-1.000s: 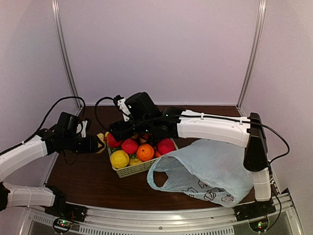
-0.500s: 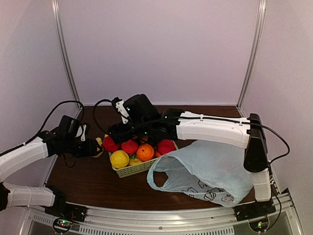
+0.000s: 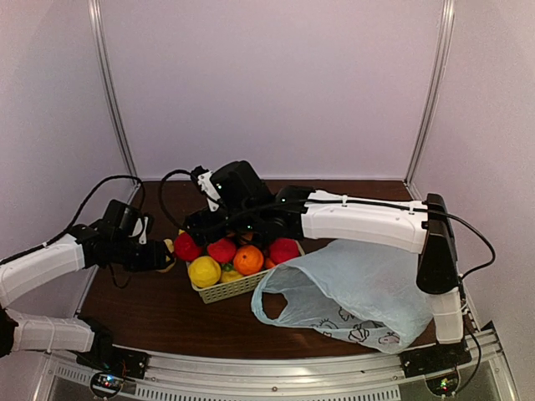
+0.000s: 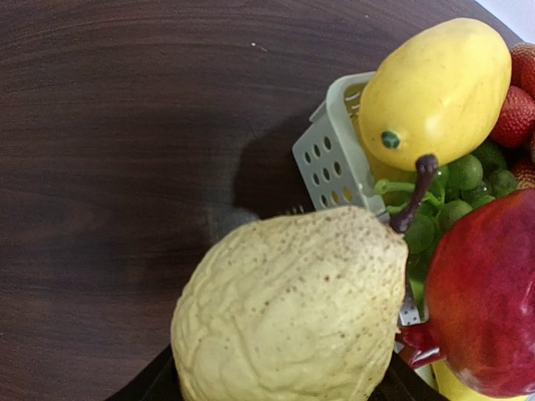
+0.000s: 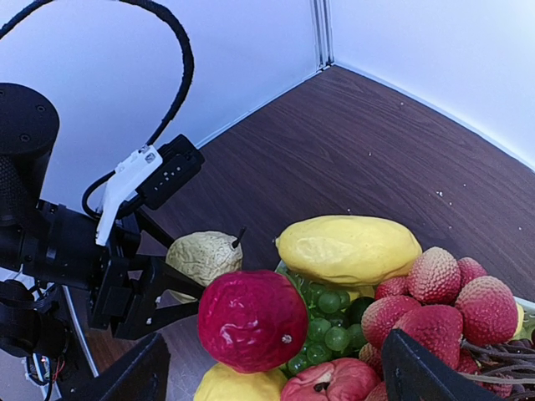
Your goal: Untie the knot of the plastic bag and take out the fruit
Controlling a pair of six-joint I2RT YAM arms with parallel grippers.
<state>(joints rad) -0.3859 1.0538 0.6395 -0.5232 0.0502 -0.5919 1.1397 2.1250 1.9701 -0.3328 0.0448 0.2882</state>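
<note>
The left gripper [image 3: 167, 256] holds a pale fruit [image 3: 172, 247] at the basket's [image 3: 227, 289] 9 o'clock. The plastic bag [image 3: 359, 288] lies at 4 o'clock.

The left arm [image 3: 42, 263] lies low, its white forearm coming in from the 9 o'clock edge and reaching toward 3 o'clock. The left gripper [image 3: 160, 256] points the same way, tilted steeply downward, its fingers [image 5: 159, 309] spread partway and clamped on either side of a pale, lumpy pear [image 4: 292, 309]. The right arm [image 3: 368, 219] rises from its base at 5 o'clock, bends sharply at the elbow and stretches its forearm toward 9 o'clock, with the wrist dipping downward. The right gripper [image 3: 203, 225] hangs with its jaws wide apart, gripping nothing.
</note>
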